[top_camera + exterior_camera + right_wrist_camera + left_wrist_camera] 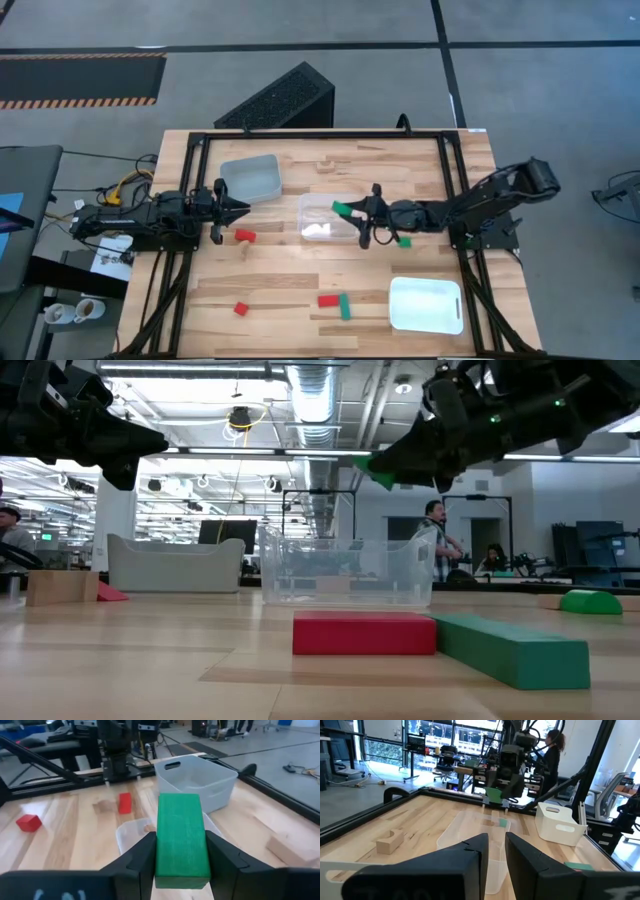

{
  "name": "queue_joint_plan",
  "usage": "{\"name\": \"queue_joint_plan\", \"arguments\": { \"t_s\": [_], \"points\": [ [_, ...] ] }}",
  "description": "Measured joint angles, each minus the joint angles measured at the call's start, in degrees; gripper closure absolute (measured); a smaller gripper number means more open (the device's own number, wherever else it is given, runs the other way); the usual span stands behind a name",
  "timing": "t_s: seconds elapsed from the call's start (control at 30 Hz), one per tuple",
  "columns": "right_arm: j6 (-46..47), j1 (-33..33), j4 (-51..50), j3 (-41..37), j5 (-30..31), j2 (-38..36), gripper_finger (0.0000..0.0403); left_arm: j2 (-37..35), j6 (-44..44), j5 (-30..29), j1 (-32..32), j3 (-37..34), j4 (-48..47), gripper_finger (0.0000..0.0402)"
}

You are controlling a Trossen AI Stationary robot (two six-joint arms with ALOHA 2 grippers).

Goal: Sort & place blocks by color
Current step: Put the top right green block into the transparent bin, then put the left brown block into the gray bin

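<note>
My right gripper is shut on a green block and holds it above the clear container in the middle of the table. Loose on the wood lie red blocks, a green bar, a small green block and a pale wooden block. My left gripper waits at the table's left side, pointing level toward the middle, its fingers nearly together with nothing between them. My right gripper pinches the green block's two long sides between its two fingers. The fingers come nearly level from the table's right side and lie along the block, which sticks out ahead of them. The block is lifted clear, over the clear container's right part.
A grey container stands at the far left of the clear one. A white tray lies at the near right. A black frame rims the table. Bare wood shows between the near blocks and the clear container.
</note>
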Motion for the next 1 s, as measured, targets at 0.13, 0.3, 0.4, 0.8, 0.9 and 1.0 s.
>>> {"name": "queue_joint_plan", "arguments": {
  "t_s": [0.13, 0.3, 0.4, 0.8, 0.9, 1.0],
  "points": [
    [-0.15, 0.07, 0.02, 1.93, -1.2, 3.0, 0.0248, 0.0, 0.0, 0.0, 0.01, 0.02, 0.02, 0.0349],
    [-1.96, -0.82, -0.24, 5.44, -2.52, 7.61, 0.0257, 0.0, 0.0, 0.0, 0.0, -0.01, 0.02, 0.0349],
    [-0.83, -1.93, -0.81, 8.72, -2.53, 10.37, 0.0251, 0.02, 0.0, 0.0, 0.01, 0.01, 0.02, 0.0349],
    [5.6, -3.55, -25.82, 21.45, -2.35, 15.57, 0.0225, 0.0, 0.0, 0.0, -0.01, 0.0, 0.02, 0.0349],
    [6.54, -4.07, -29.82, 24.04, -2.29, 16.71, 0.023, 0.0, 0.0, 0.0, 0.01, 0.02, 0.02, 0.0349],
    [6.66, -4.62, -35.28, 25.54, -2.39, 16.92, 0.0231, 0.02, 0.0, 0.0, 0.02, 0.0, 0.01, 0.0349]
  ]
}}
